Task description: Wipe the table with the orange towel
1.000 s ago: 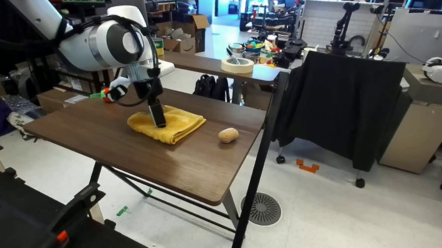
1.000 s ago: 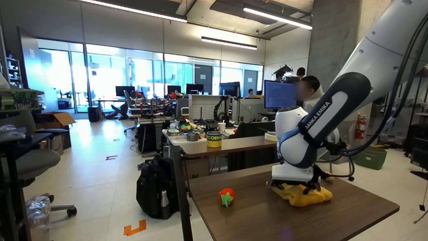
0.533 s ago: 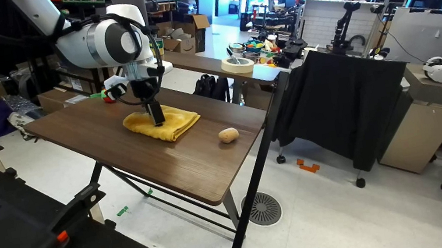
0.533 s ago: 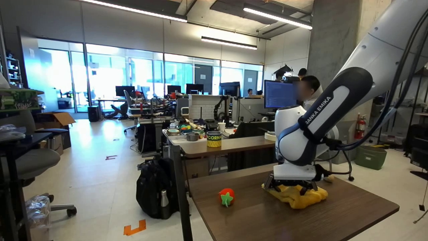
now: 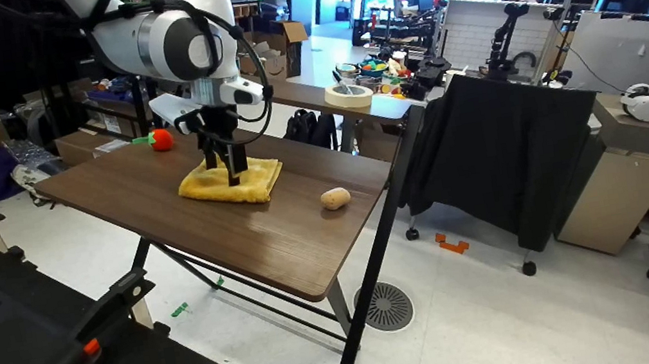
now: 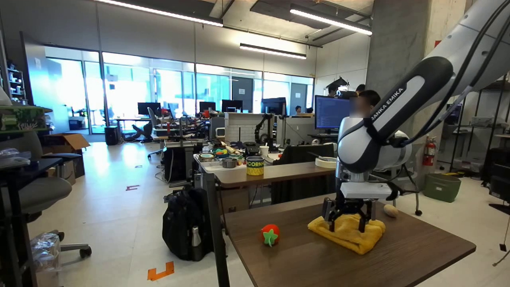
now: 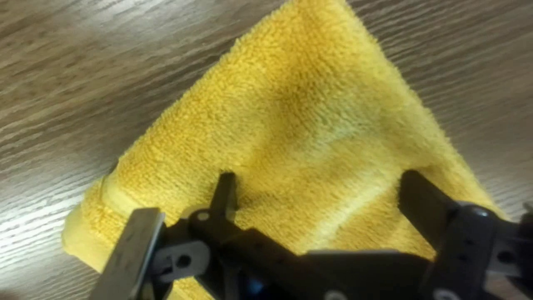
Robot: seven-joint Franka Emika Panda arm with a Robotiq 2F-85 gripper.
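Note:
The towel is thick, yellow-orange and folded. It lies on the brown table (image 5: 302,244) in both exterior views (image 5: 261,182) (image 6: 350,239) and fills much of the wrist view (image 7: 308,125). My gripper points down over the towel in both exterior views (image 5: 223,175) (image 6: 346,228). In the wrist view the gripper (image 7: 319,175) has its two fingers wide apart, with towel surface between them and nothing pinched. The fingertips are at or just above the cloth; I cannot tell if they touch it. A towel edge and corner are hidden behind the gripper body in the wrist view.
A red toy with green leaves (image 5: 161,140) (image 6: 270,235) sits on the table near one end. A potato-like object (image 5: 335,198) (image 6: 391,210) lies on the table beyond the towel. A second desk with a tape roll (image 5: 348,96) and a yellow can (image 6: 255,166) stands behind.
The gripper has risen from low on the towel, and the arm with it. The towel has shifted slightly left in both exterior views. The toy and the potato have not moved.

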